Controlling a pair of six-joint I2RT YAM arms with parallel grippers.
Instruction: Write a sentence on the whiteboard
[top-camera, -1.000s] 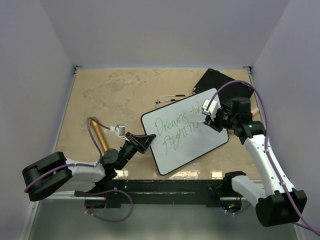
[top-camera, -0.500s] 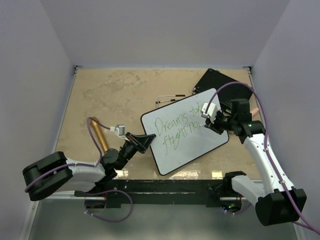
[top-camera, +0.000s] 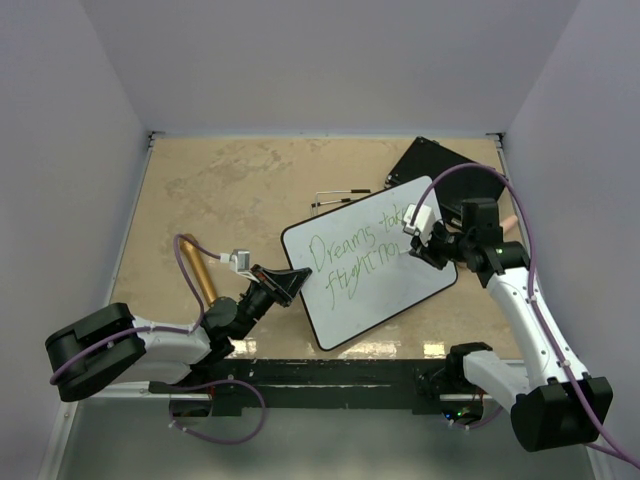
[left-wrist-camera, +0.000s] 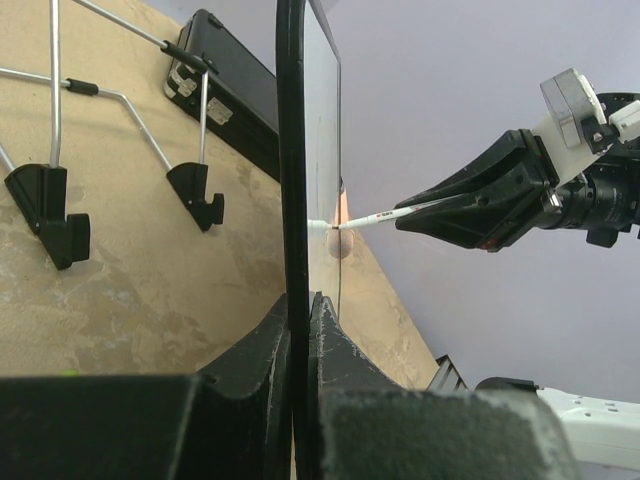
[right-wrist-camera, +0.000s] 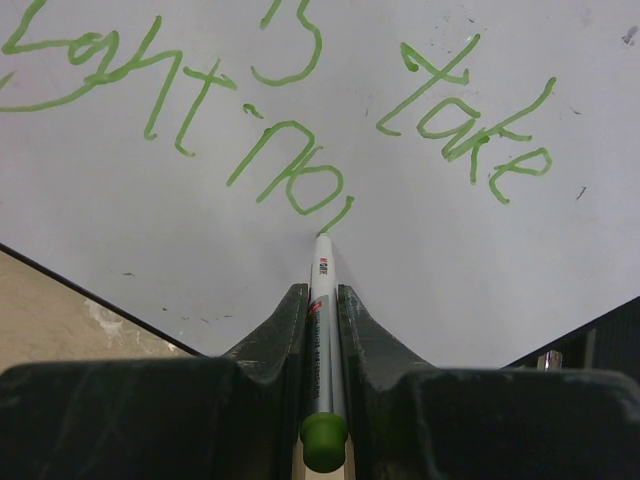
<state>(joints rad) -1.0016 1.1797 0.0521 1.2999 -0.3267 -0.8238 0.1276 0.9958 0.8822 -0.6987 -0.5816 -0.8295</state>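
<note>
The whiteboard (top-camera: 350, 285) is propped at a tilt in the middle of the table, with green writing (top-camera: 355, 250) in two lines. My left gripper (top-camera: 289, 283) is shut on its black left edge (left-wrist-camera: 291, 150), one jaw on each face. My right gripper (top-camera: 414, 246) is shut on a white marker (right-wrist-camera: 322, 330) with a green end cap. The marker's tip touches the board (right-wrist-camera: 450, 250) at the end of the lower line, just after "no". In the left wrist view the marker (left-wrist-camera: 375, 216) meets the board's face from the right.
A hard black case (top-camera: 430, 165) lies behind the whiteboard at the back right. A wire stand (top-camera: 340, 197) with black feet (left-wrist-camera: 195, 195) rests behind the board. A gold cylinder (top-camera: 203, 272) lies by the left arm. Pale walls close in on three sides.
My right gripper has shifted slightly with the marker, and a short green stroke has been added at the end of the lower line. The left arm has not moved.
</note>
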